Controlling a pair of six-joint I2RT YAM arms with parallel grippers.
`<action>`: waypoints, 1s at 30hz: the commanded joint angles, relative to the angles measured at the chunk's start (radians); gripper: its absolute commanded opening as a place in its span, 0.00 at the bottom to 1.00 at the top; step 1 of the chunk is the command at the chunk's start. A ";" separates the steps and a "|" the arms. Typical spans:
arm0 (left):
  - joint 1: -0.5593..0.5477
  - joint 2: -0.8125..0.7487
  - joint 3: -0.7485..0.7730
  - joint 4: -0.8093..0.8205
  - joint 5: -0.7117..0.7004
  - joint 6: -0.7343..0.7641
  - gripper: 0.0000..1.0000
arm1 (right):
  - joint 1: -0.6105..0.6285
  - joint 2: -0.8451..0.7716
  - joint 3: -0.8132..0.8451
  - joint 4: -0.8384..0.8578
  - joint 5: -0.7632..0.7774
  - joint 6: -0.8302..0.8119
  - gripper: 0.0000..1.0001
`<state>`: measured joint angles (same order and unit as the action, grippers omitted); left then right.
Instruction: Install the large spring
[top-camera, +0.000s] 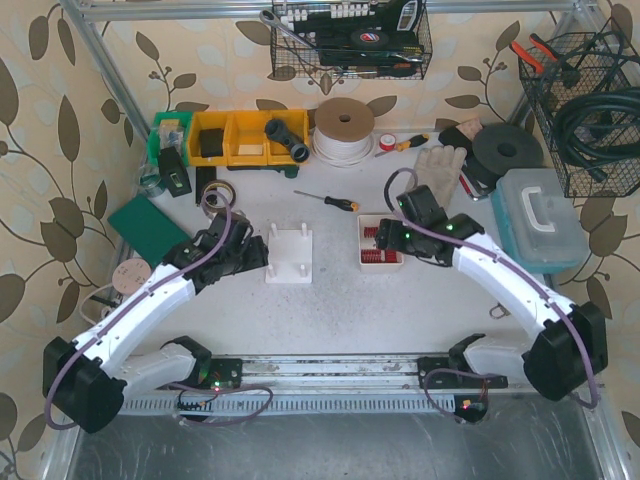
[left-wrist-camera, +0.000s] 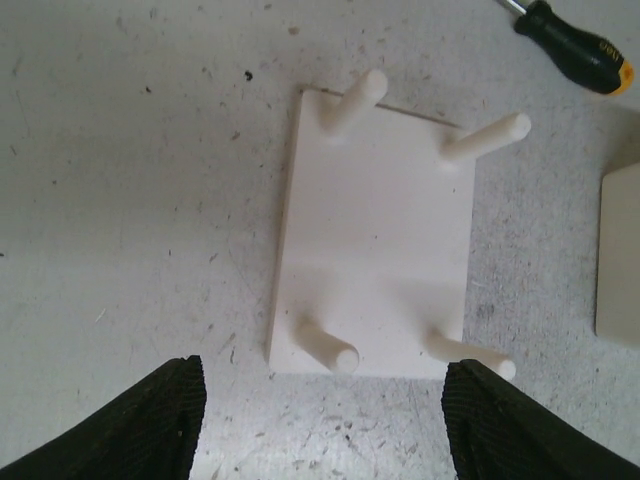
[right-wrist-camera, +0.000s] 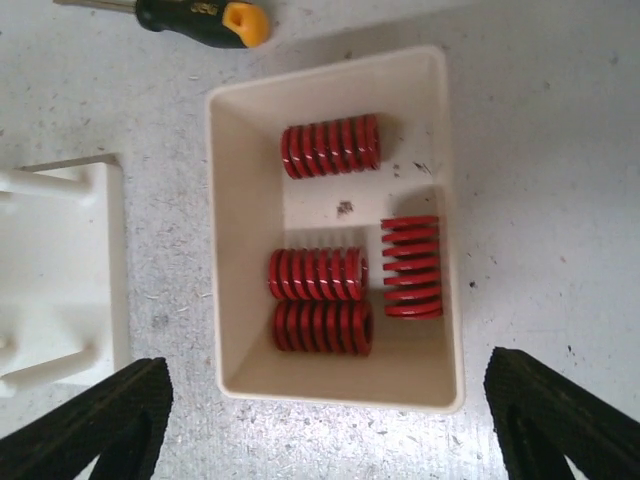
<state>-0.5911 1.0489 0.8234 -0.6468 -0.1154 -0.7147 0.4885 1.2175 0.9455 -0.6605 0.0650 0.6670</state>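
Nearby, screwdriver (right-wrist-camera: 200, 20) lies beyond tray (right-wrist-camera: 340, 388).

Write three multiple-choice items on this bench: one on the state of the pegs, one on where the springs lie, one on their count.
1. The white plate has four pegs that are: A bare; B all loaded; C half loaded.
2. The red springs lie: A on the pegs; B in the tray; C under the plate.
3. Springs in the tray: A two; B four; C six.
Answers: 1 A, nothing sits on any peg; 2 B, every one lies inside the tray; 3 B, four show in the right wrist view.
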 joint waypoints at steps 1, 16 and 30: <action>-0.007 0.002 -0.008 0.089 -0.055 -0.019 0.70 | -0.029 0.088 0.148 -0.144 -0.080 -0.116 0.84; 0.008 0.030 -0.029 0.182 -0.052 0.030 0.72 | -0.032 0.455 0.359 -0.153 0.000 -0.134 0.75; 0.038 -0.006 -0.073 0.226 -0.016 0.027 0.75 | -0.056 0.636 0.449 -0.132 0.037 -0.128 0.76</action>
<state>-0.5682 1.0409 0.7486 -0.4503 -0.1467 -0.7040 0.4393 1.8240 1.3388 -0.7906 0.0795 0.5415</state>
